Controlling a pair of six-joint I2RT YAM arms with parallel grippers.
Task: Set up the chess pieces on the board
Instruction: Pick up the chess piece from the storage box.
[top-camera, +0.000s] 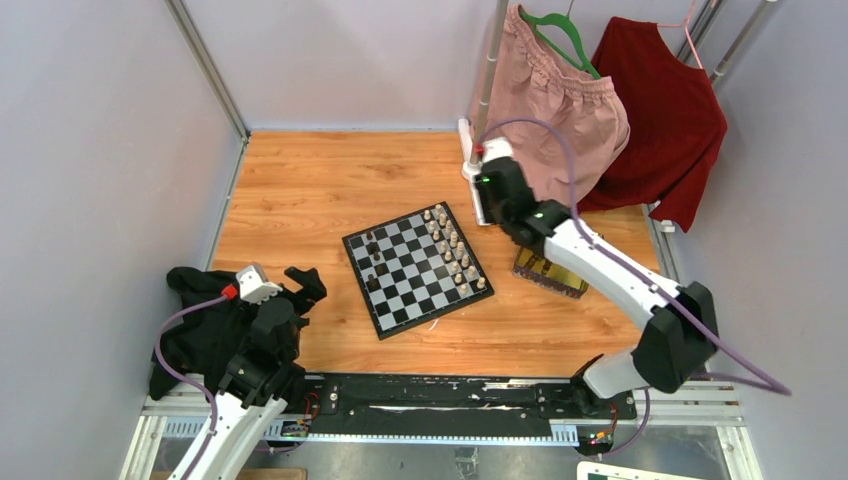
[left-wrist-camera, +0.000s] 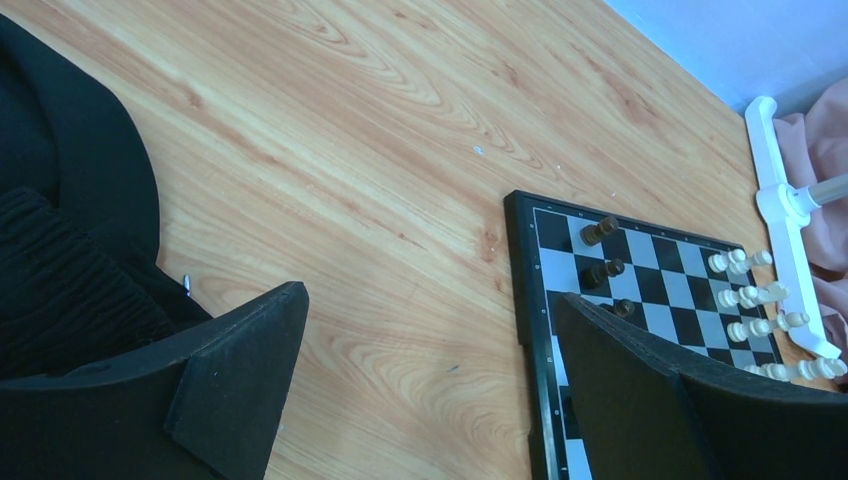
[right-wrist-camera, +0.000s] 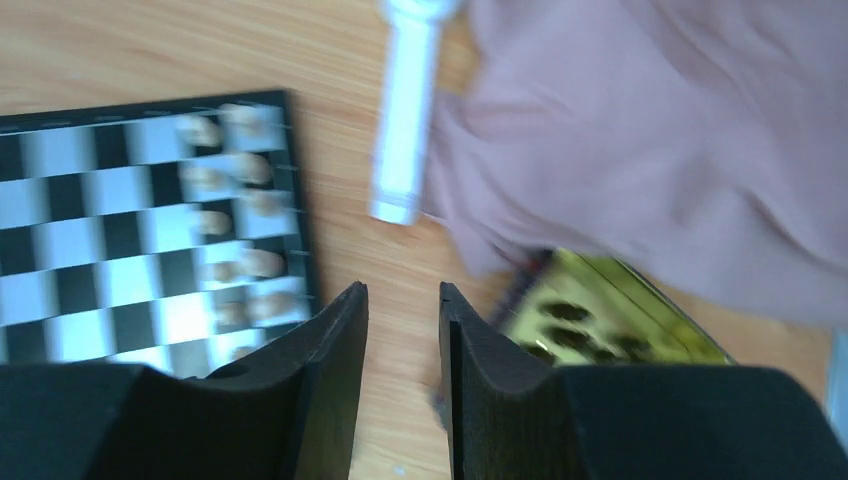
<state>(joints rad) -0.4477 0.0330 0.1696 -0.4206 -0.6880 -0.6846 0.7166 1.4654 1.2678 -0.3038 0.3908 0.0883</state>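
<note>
The board (top-camera: 400, 312) lies mid-table, turned at an angle. Several dark chess pieces (top-camera: 374, 266) stand on its left side; cream pieces (top-camera: 452, 245) line its right side. The dark ones also show in the left wrist view as chess pieces (left-wrist-camera: 603, 270) on the board (left-wrist-camera: 523, 270). More dark pieces (right-wrist-camera: 570, 312) lie, blurred, in a gold tray (right-wrist-camera: 640, 310). My left gripper (top-camera: 295, 295) (left-wrist-camera: 430, 300) hangs wide open, empty, left of the board. My right gripper (top-camera: 510, 228) (right-wrist-camera: 403, 290) hovers between board (right-wrist-camera: 60, 190) and tray, jaws a little apart with bare wood between them.
The gold tray (top-camera: 548, 272) sits right of the board. A white rack foot (top-camera: 470, 170) (right-wrist-camera: 405, 120) lies behind it, with pink (top-camera: 560, 90) and red (top-camera: 665, 110) garments hanging above. A black cloth (top-camera: 195, 320) lies beside my left arm.
</note>
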